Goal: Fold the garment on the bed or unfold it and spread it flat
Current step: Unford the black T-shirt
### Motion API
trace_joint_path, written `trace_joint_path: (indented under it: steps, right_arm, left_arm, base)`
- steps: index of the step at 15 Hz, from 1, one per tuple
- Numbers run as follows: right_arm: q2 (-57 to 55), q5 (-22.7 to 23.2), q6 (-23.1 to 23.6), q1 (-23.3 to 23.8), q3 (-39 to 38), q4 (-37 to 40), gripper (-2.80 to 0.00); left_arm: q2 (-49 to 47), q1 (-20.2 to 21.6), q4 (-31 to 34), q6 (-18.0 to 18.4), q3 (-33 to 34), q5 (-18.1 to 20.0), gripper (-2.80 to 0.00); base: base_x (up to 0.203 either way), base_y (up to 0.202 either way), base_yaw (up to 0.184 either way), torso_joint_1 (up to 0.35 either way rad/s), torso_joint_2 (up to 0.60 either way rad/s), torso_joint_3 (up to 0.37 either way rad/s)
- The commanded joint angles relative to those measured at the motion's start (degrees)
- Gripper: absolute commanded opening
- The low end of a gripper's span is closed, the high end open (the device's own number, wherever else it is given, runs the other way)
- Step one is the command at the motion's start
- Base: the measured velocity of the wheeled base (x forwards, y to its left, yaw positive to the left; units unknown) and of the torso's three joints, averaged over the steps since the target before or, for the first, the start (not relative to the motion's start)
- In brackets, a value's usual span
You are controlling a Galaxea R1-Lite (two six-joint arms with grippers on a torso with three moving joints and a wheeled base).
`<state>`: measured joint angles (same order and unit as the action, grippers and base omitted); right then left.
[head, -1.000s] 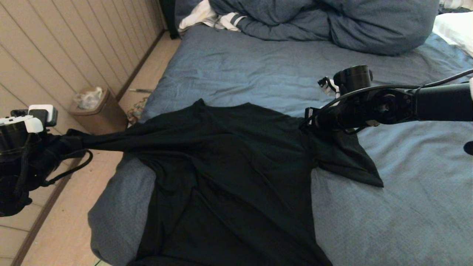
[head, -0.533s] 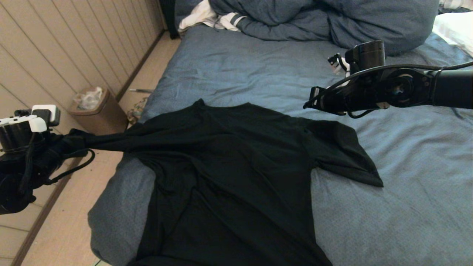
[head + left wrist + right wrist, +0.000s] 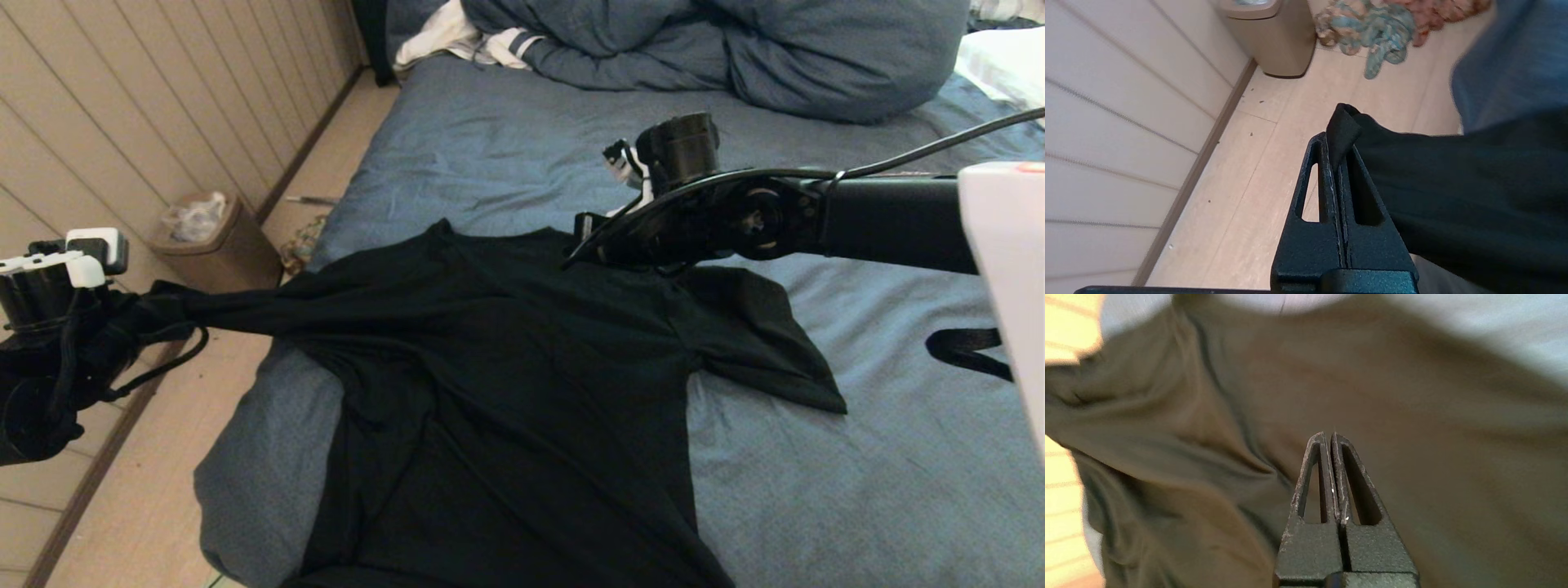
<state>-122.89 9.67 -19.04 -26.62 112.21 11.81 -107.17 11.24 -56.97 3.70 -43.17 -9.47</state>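
Left gripper (image 3: pixel 1337 141), out past the bed's left edge and above the floor, is clenched on the tip of one sleeve of the shirt (image 3: pixel 506 392), pulling that sleeve taut off the mattress. Beneath it all, the bed (image 3: pixel 857 474) fills most of the head view under a wrinkled blue sheet, with a bulky blue duvet (image 3: pixel 735 49) heaped at its far end and a bit of white striped clothing (image 3: pixel 465 37) beside that. Most of the shirt lies plain black side up across the near left part of the bed, its hem reaching the near edge, its other sleeve spread flat on the sheet to the right. Right gripper (image 3: pixel 1329 437) hangs over the shirt's upper part near the collar, clenched on nothing, its fingers pressed together. On the floor by the wall stands a tan bin (image 3: pixel 216 245), with a small multicoloured rag (image 3: pixel 1372 28) next to it.
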Motion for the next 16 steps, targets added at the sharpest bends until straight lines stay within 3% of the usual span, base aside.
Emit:
trace_joint_path:
  steps: [1,5,9,10,11,16]
  right_arm:
    - [-5.0,0.0,-0.1,-0.9,0.2,-0.6,-2.80]
    - [-8.5,-0.2,-0.2,-0.3,0.0,-1.0,-2.80]
    - [-9.1,-0.3,-0.3,0.2,-0.1,-0.6,-2.80]
    - [-9.1,-0.5,-0.5,0.2,-0.1,-0.6,-2.80]
    - [-9.1,-0.6,-0.5,0.2,-0.1,-0.6,-2.80]
    - [-8.9,-0.6,-0.4,0.8,-0.1,-0.6,-2.80]
  left_arm:
    - [-0.3,0.7,-0.8,-1.9,0.3,-0.3,-2.80]
    - [-0.5,1.5,-6.4,-4.1,8.7,-0.8,-2.80]
    - [-6.9,1.9,-20.7,-4.0,16.1,-0.7,-2.80]
    - [-8.2,1.9,-22.9,-3.6,16.4,-1.0,-1.95]
    - [-8.1,1.9,-23.0,-3.3,16.4,-0.8,0.00]
    - [-5.7,3.3,-22.4,-3.3,13.7,-0.6,0.00]
  base:
    - [0.000,0.000,0.000,0.000,0.00,0.000]
    - [0.000,0.000,0.000,0.000,0.00,0.000]
    - [0.000,0.000,0.000,0.000,0.00,0.000]
    - [0.000,0.000,0.000,0.000,0.00,0.000]
    - [0.000,0.000,0.000,0.000,0.00,0.000]
    - [0.000,0.000,0.000,0.000,0.00,0.000]
